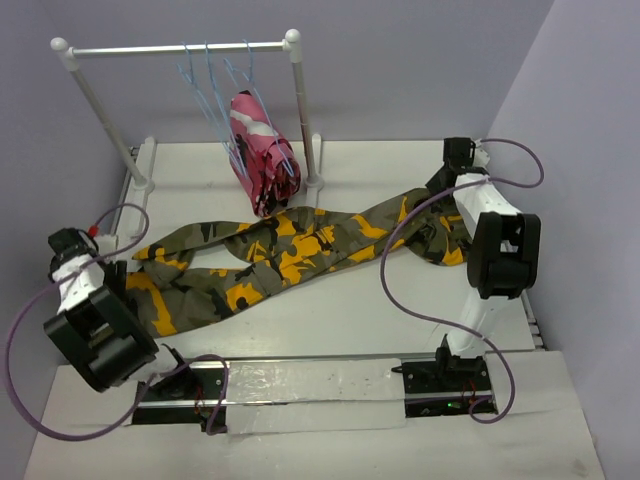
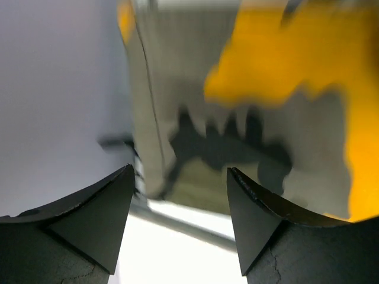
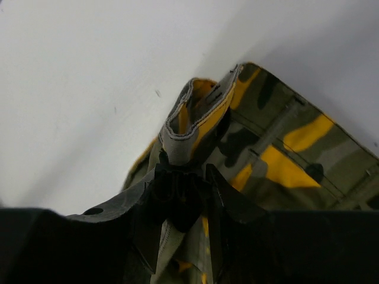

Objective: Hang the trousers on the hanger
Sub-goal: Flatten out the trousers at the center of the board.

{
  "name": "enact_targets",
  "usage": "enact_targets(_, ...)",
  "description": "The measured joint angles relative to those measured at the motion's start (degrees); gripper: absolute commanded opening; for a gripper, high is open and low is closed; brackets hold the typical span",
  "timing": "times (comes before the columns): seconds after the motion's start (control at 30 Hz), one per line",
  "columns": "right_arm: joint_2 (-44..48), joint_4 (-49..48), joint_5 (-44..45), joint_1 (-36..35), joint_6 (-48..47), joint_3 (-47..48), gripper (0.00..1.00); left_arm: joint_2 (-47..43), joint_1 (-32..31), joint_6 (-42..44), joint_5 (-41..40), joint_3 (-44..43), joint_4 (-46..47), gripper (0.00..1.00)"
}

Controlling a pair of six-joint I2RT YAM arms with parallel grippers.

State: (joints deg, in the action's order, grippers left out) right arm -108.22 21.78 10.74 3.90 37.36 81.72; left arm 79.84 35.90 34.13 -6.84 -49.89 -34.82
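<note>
Step in hand reads as pickup: cloth not yet lifted, hanger not yet touched.

Top view: trousers (image 1: 290,250) lie flat on the table (image 1: 400,320), strung out between both arms. The left gripper (image 1: 80,243) sits at one end of them, the right gripper (image 1: 447,172) at the other. The hanger (image 1: 215,95) hangs on the rail stand (image 1: 180,47), well apart from both hands, beside a pink camo garment (image 1: 258,150).

Left wrist view: blurry. The left gripper (image 2: 180,171) is spread wide with nothing between the fingers; trousers (image 2: 284,71) sit just ahead of the tips.

Right wrist view: the right gripper (image 3: 183,177) is pinched on a doubled edge of the trousers (image 3: 278,154); the fold sticks up ahead of the tips.

Next, my guess: left needs to close on its end, then both lift and carry toward the hanger. Risk: the thin pinch slipping.
</note>
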Motion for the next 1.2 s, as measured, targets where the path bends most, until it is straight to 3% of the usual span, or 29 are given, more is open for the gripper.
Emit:
enact_targets(0.2, 8.26, -1.79, 0.11, -0.02, -0.27, -8.1, 0.0, -2.3, 7.67, 0.17, -0.88, 9.14, -2.34, 0.73)
enact_targets(0.57, 28.42, -3.48, -1.03, -0.02, -1.18, -15.33, 0.0, 3.01, 9.53, -1.81, 1.85, 5.79, -2.09, 0.73)
enact_targets(0.83, 34.69, -2.93, -3.02, -0.19, -2.78, -17.02, 0.0, 5.47, 9.55, -3.82, 3.7, 4.19, -1.26, 0.7)
enact_targets(0.93, 35.38, -0.99, -3.1, -0.2, -4.58, -13.9, 0.0, 6.28, 9.55, -3.94, 3.67, 4.2, -0.76, 0.7)
enact_targets(1.1, 29.1, 1.38, -6.75, -0.37, -6.96, 4.56, 0.0, 6.09, 9.57, -3.85, 3.51, 4.53, -0.26, 0.7)
enact_targets(1.2, 28.6, -0.36, -8.85, -0.52, -8.07, 9.41, 0.0, 6.1, 9.57, -3.58, 3.38, 4.55, -0.08, 0.7)
